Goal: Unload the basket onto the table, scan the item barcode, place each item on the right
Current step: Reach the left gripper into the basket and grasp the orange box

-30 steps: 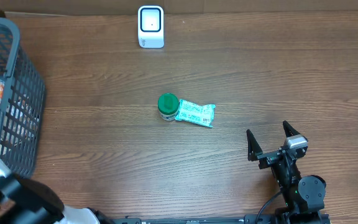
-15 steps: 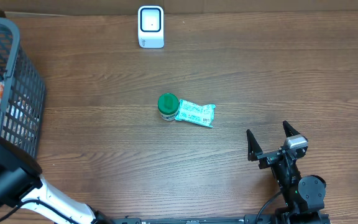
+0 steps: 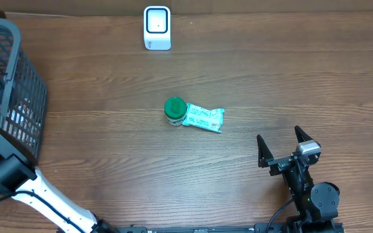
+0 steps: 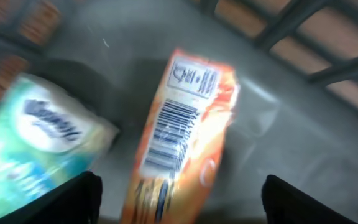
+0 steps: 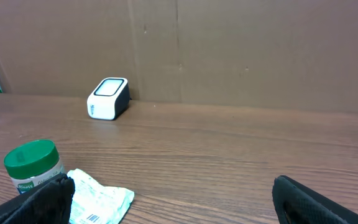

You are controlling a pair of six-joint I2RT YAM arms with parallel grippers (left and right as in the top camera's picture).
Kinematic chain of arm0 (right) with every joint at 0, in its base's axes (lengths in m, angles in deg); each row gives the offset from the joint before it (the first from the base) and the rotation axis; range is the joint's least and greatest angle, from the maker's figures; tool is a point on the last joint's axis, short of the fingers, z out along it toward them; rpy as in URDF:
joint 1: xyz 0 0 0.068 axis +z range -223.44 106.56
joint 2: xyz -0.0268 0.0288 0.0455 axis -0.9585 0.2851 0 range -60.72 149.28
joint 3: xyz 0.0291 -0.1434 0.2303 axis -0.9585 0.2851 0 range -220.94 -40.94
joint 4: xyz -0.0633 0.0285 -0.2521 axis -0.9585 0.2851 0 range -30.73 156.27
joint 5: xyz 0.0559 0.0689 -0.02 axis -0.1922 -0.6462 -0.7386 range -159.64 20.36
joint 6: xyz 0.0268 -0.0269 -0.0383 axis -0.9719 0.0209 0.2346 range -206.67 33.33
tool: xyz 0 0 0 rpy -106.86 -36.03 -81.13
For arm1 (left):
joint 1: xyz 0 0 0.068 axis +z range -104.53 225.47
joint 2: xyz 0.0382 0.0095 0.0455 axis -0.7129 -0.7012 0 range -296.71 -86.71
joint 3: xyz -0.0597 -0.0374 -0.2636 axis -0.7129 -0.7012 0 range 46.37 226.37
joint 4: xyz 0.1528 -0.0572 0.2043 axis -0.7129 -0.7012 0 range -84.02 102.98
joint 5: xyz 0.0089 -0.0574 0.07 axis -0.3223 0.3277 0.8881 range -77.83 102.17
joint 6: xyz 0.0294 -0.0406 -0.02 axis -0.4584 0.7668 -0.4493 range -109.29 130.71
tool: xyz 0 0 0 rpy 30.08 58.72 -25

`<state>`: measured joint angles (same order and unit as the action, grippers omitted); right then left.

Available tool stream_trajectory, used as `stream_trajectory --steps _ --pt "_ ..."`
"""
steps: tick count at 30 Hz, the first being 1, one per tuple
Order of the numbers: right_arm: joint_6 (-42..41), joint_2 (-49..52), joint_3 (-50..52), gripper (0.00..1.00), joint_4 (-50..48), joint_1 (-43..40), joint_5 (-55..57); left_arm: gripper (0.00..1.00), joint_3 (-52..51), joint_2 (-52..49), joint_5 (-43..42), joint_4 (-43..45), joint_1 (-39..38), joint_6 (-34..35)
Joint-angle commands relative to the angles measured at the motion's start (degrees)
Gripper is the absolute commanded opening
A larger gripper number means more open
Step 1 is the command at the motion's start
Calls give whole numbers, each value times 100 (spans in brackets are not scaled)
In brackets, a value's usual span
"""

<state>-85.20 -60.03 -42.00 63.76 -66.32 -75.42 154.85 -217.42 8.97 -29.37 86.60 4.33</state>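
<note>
Inside the basket (image 3: 24,90) at left, the left gripper (image 4: 180,186) hangs spread over an orange packet (image 4: 219,102), barcode (image 4: 166,134) up, not gripping. Best to close on its long edges, leaving the barcode uncovered. The right gripper (image 3: 280,144) rests spread, near right.

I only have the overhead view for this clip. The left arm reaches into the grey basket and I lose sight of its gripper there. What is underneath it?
Observer: The left wrist view shows an orange packet lying on the floor of the basket. It sits between the fingers of the left gripper, which stand open on either side of it.
Reviewer: Is there a code on it that I could check?
Observer: Yes, a barcode on the packet's upper face is turned toward the wrist camera, though the picture is blurred.
Reviewer: Is anything crowding it?
Observer: A teal tissue pack lies right beside the packet, on its left in that view.
</note>
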Motion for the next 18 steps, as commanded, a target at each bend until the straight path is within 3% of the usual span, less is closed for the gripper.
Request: stream_trajectory --steps 1,6,10,12,18 --pt "9 -42 59 100 -24 -7 -26 75 118 -208 -68 46 7 -94" --pt "7 -42 59 100 -24 -7 -26 66 120 -223 -81 223 -2 -90" --pt "7 -42 61 100 -26 -7 -26 42 184 -188 -87 188 -39 -85" --pt "9 -42 59 100 -26 -7 -26 23 199 -109 -87 160 -55 -68" --pt "9 -42 59 100 -26 -7 -26 9 201 494 -83 46 -63 -68"
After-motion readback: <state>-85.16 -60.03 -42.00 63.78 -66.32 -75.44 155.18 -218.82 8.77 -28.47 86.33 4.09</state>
